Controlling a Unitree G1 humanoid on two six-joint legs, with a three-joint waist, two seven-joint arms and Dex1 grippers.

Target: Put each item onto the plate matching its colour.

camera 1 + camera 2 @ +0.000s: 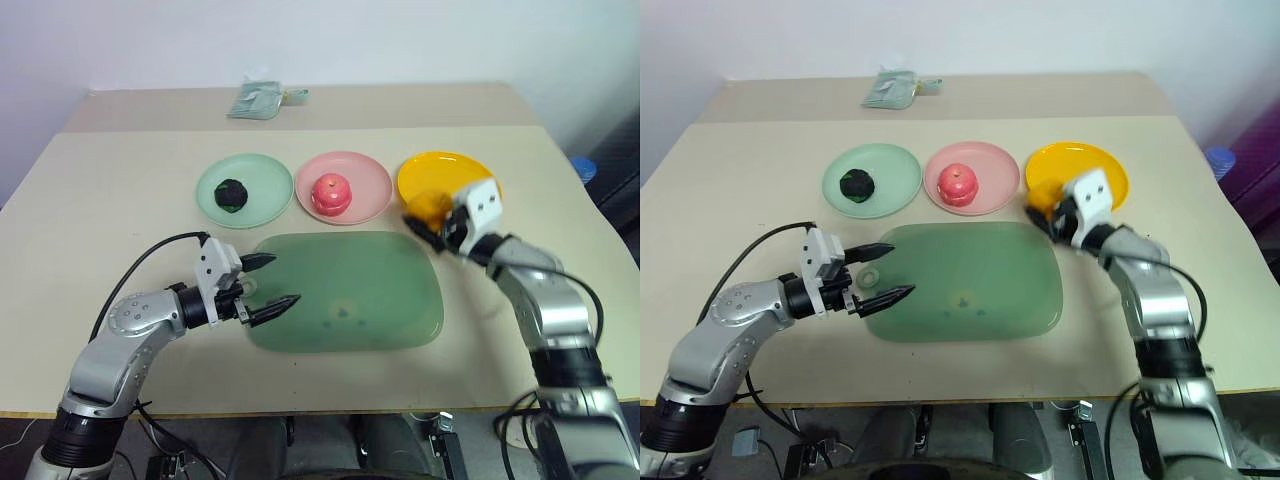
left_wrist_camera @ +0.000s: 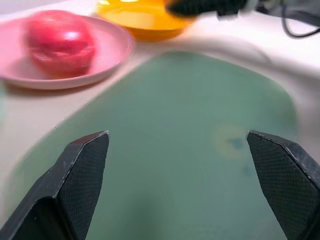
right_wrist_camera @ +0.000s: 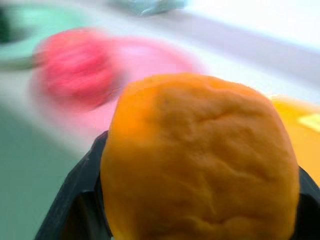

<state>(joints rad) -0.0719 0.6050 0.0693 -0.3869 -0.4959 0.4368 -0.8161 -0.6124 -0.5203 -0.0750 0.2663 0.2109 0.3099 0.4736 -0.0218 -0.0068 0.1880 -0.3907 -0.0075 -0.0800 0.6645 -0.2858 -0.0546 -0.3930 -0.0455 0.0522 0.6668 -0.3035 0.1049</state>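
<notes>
Right gripper [image 1: 432,222] clamps orange fruit [image 3: 200,160] across middle: looks light, squashy, rounded, likely slippery. Yellow plate [image 1: 440,165] just beyond. Left gripper [image 1: 268,282] spread wide, empty.

Orange fruit [image 3: 200,160] held at yellow plate's [image 1: 445,170] near rim; red apple [image 1: 330,191] on pink plate [image 1: 371,180]; dark lump [image 1: 232,193] on green plate [image 1: 265,181].

Beige table [image 1: 120,180]: 3 plates [image 1: 244,190], green mat [image 1: 345,290], pkt [image 1: 262,100].

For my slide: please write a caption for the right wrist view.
Right tool holds the orange fruit near the yellow plate.
</notes>
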